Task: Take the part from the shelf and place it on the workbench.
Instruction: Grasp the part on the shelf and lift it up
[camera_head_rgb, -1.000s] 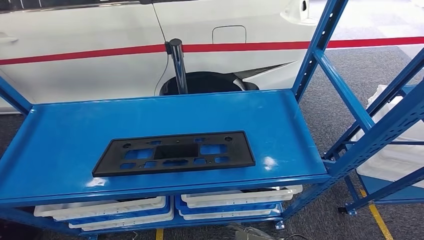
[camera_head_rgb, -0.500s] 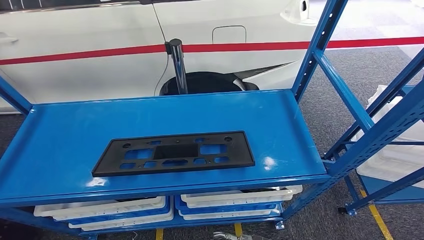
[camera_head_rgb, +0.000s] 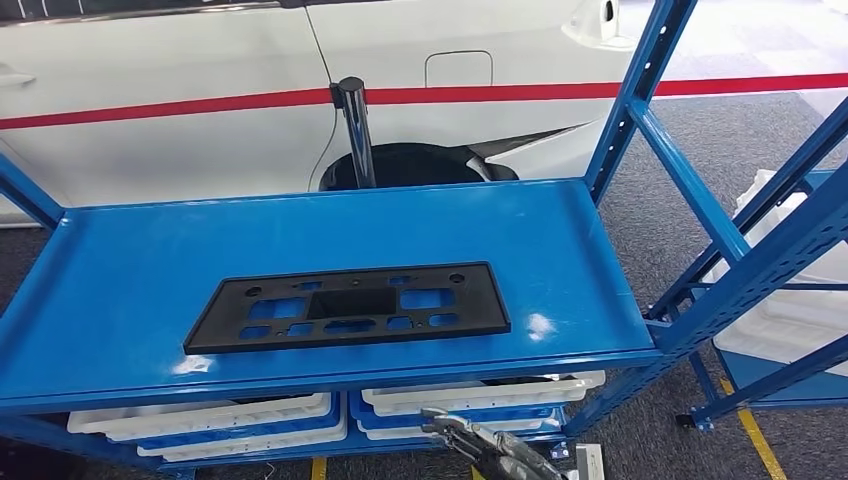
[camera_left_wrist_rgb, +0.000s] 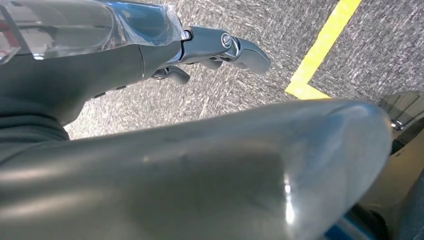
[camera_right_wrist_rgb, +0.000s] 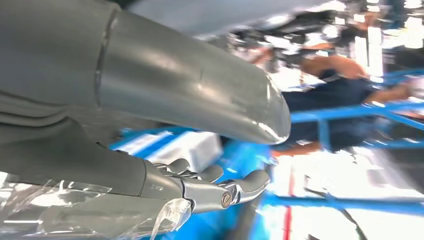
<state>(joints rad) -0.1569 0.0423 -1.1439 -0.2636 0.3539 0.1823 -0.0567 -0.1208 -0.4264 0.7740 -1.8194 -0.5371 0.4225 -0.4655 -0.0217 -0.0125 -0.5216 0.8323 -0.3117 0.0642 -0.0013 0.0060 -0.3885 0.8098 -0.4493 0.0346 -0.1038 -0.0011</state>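
My right hand (camera_head_rgb: 490, 450) comes into the head view below the blue shelf (camera_head_rgb: 120, 290), fingers (camera_right_wrist_rgb: 250, 182) loosely spread and grasping nothing. The part (camera_head_rgb: 350, 306), a flat black panel with rectangular cutouts, lies on the shelf top above and ahead of that hand, its long axis running side to side. My left hand (camera_left_wrist_rgb: 220, 47) hangs over the floor, fingers released; by my reckoning, the right is nearer.

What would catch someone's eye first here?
The flat black part with cut-out windows lies alone on the bright blue shelf, toward its front edge. Behind the shelf stands a white car behind a red barrier belt. The right hand reaches in low, below the shelf's front.
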